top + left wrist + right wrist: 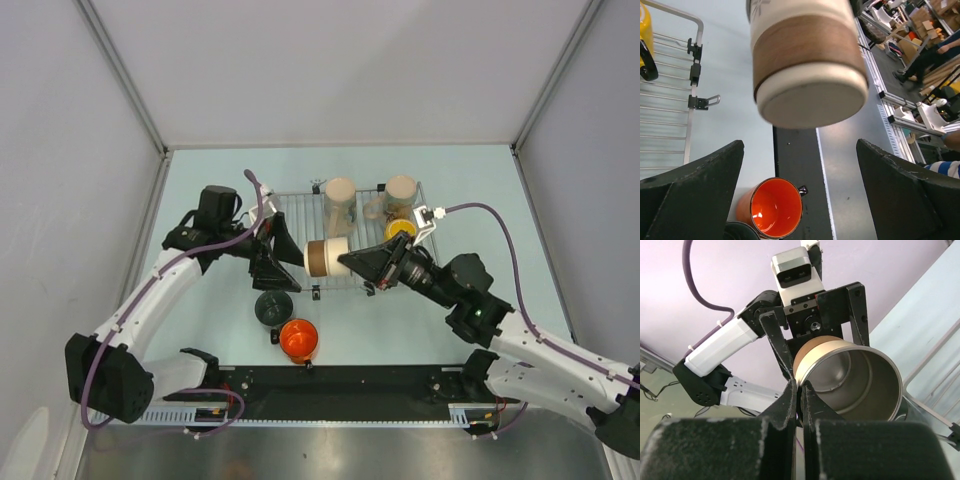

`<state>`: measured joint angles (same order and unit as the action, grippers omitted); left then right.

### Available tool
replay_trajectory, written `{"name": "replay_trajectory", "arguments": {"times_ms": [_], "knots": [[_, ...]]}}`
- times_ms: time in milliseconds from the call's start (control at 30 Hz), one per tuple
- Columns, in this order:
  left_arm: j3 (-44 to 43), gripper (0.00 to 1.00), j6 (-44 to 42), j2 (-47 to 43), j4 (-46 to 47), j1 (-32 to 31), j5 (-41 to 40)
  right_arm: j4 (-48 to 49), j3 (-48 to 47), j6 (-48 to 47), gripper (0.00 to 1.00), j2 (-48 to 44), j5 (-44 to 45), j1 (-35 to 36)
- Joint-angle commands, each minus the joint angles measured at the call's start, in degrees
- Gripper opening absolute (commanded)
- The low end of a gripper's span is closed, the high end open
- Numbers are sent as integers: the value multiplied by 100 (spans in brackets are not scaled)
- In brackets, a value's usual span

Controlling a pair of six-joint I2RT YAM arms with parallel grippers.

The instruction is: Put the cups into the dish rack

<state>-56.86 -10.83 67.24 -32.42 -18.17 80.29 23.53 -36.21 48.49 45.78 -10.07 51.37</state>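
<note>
**One banded cup (322, 258) held sideways near the dish rack (298, 215)**

The banded cup (cream, brown-belted, steel inside) is pinched at its rim by the right gripper (800, 390), whose fingers are pressed shut on the wall. The left gripper (797, 145) is spread wide, and the cup's base is just beyond its fingertips, without contact.
</note>
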Motion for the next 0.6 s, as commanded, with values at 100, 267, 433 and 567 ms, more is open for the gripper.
{"name": "replay_trajectory", "arguments": {"times_ms": [100, 267, 433, 567], "knots": [[-387, 100, -209, 175, 34, 33, 769, 1311, 210, 486, 0, 519, -435, -119], [-528, 100, -200, 474, 34, 25, 743, 1760, 289, 679, 0, 985, -566, -119], [-554, 100, -218, 702, 34, 24, 716, 2015, 272, 750, 0, 1214, -628, -128], [-537, 95, -306, 659, 34, 24, 681, 2103, 272, 732, 0, 1223, -637, -128]]}}
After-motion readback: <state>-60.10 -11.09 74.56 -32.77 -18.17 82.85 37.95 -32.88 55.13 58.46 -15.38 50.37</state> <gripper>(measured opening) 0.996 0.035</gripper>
